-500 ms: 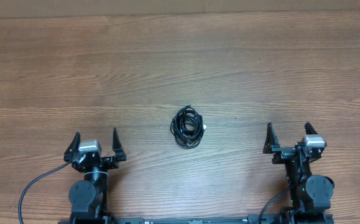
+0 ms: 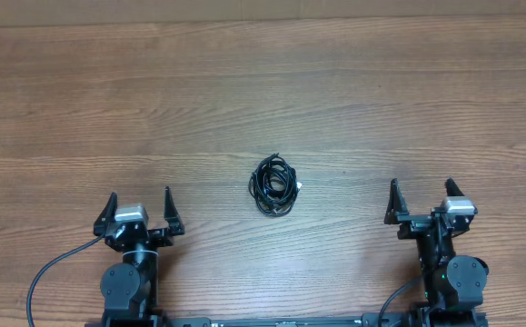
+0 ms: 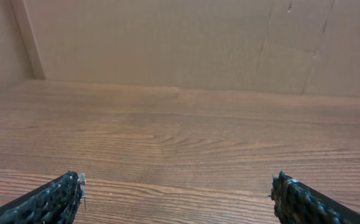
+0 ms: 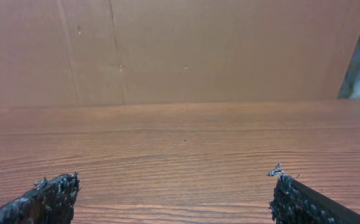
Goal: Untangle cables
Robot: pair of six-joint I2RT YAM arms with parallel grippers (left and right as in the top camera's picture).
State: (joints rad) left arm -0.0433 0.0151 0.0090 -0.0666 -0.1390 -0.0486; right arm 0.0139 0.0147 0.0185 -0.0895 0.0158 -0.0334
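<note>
left end effector (image 2: 140, 207) sits low at the near-left edge of the wooden tabletop (image 2: 263, 82), jaws spread wide, holding nothing. left wrist view agrees: black fingertips (image 3: 61, 194) sit at the frame's bottom corners with only wood grain between them and a plain brown wall (image 3: 167, 37) behind. thin black wire (image 2: 44, 272) loops off that arm's end effector. cables (image 2: 274, 185) lie mid-tabletop as one tight black coil, a small pale plug end showing on its right side. the coil is between the two arms, a bit further out, well apart from both. right end effector (image 2: 421, 195) is near-right, jaws also wide apart, empty. right wrist view shows wood grain between its fingertips (image 4: 55, 193).
</note>
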